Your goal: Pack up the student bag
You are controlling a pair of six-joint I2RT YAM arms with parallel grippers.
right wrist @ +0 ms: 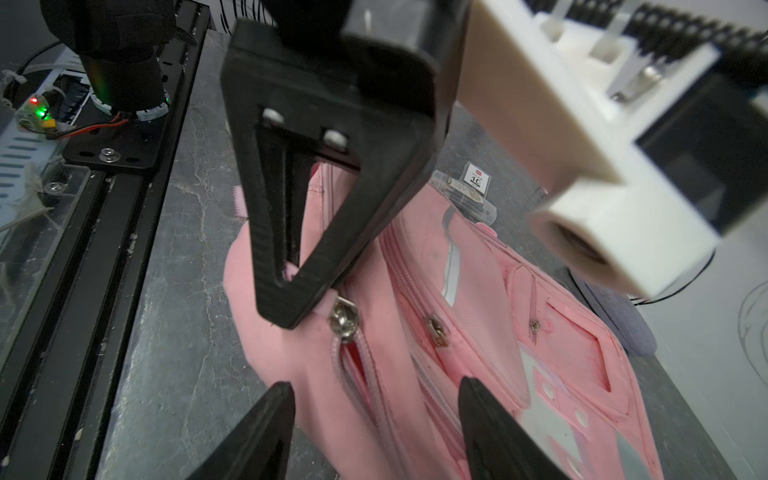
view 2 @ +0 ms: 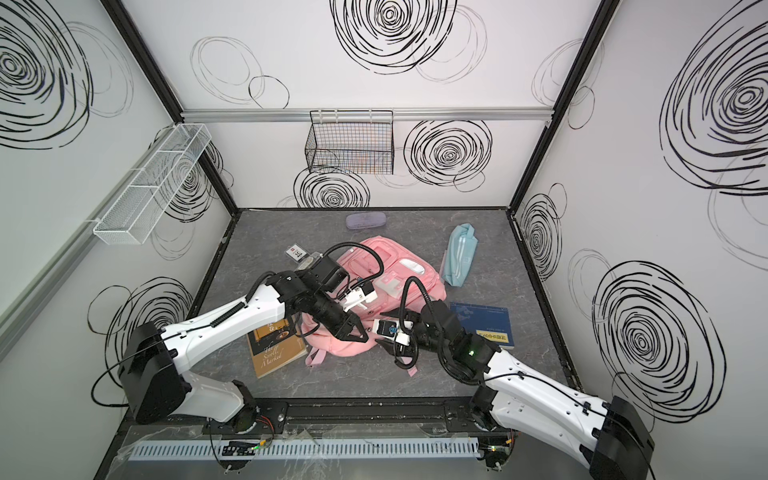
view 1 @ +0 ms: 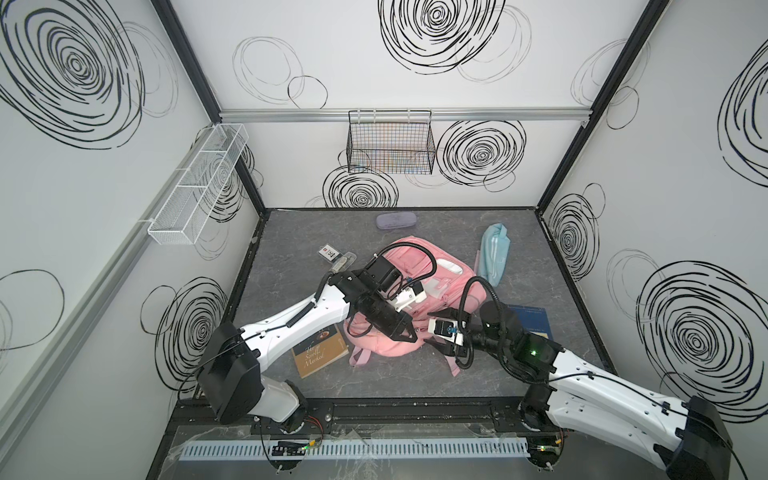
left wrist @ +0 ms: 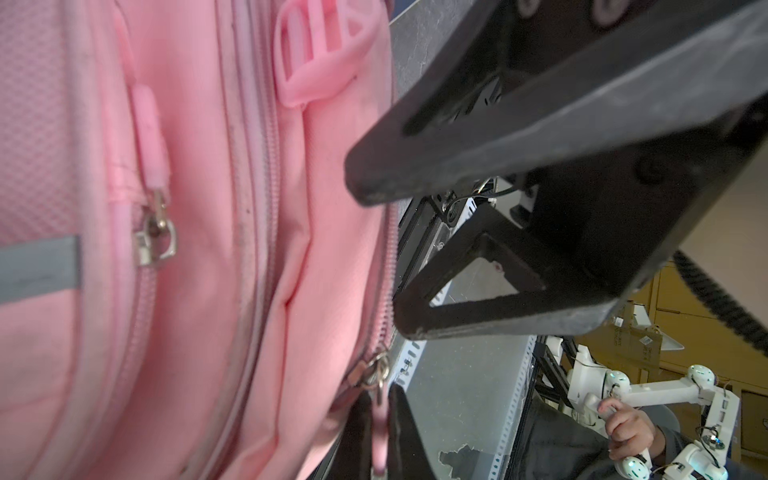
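Left jaws: closed tight on the pink zip pull (left wrist: 380, 430) of the student bag's (right wrist: 490, 282) main zip, at the end of the bag nearest the arm bases. Right jaws: standing wide apart astride the same zip, holding nothing, close alongside the left jaws. The bag lies flat on the counter (view 1: 374, 386), front pockets up, beneath both.

Hazards, in my judgement:
- The pull is a thin tab. A tug off the line of the zip could strip it from the grip.
- Nothing pins the bag, so a pull may drag or lift the soft fabric instead of running the slider (right wrist: 345, 312).
- The zip curves round the bag's end here, where teeth tend to bind.
- The two sets of jaws stand near enough to knock together.

Views:
- The left wrist view shows the tab pinched between the fingertips.
- The right wrist view shows the slider and a short opened stretch of zip, reddish inside.
- The top views show neither, but they lay out what awaits packing:
  - A brown book (view 1: 320, 355) lies just beside the bag on the left arm's side.
  - A blue book (view 1: 532, 322) lies on the right arm's side.
  - A light-blue pouch (view 1: 493, 253) and a purple case (view 1: 395, 220) lie beyond the bag.
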